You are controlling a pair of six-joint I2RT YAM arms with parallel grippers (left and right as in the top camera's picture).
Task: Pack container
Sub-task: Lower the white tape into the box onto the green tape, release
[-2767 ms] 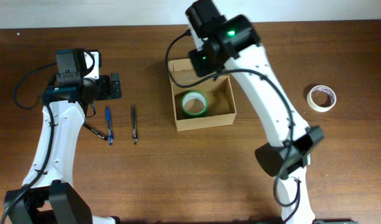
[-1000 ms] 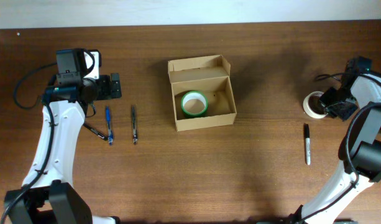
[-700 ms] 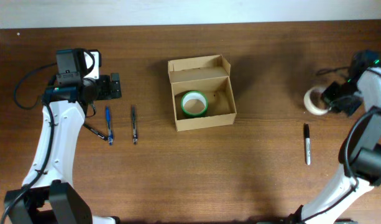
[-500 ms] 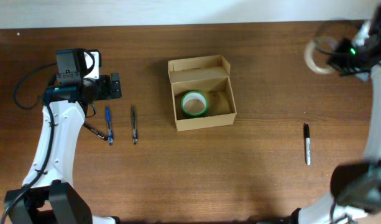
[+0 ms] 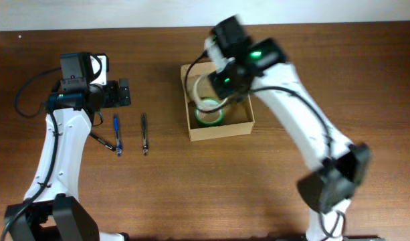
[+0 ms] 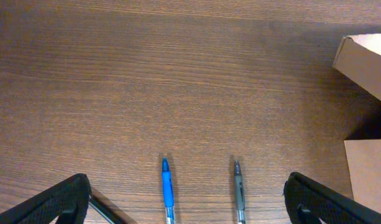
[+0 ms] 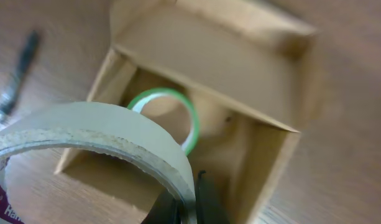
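Two arms, overhead: the container (image 5: 221, 132) rests open on the desk (image 5: 365, 80), with the right pincer (image 5: 221, 86) directly above it and the left pincer (image 5: 124, 93) well left of it. Left wrist: left pincer spread, empty. Right wrist: right pincer clamped on the white tape roll (image 7: 97, 127) above the container's green tape roll (image 7: 191, 115). Advisable: lower beside the green roll, clear of the walls, then release.

The cardboard box (image 5: 218, 131) is plain tan-brown; green tape roll (image 7: 191, 127), cream-white tape roll (image 7: 97, 134), blue pen (image 6: 168, 190), dark grey pen (image 6: 238, 186); the table (image 6: 178, 81) shows brown wood-grain.
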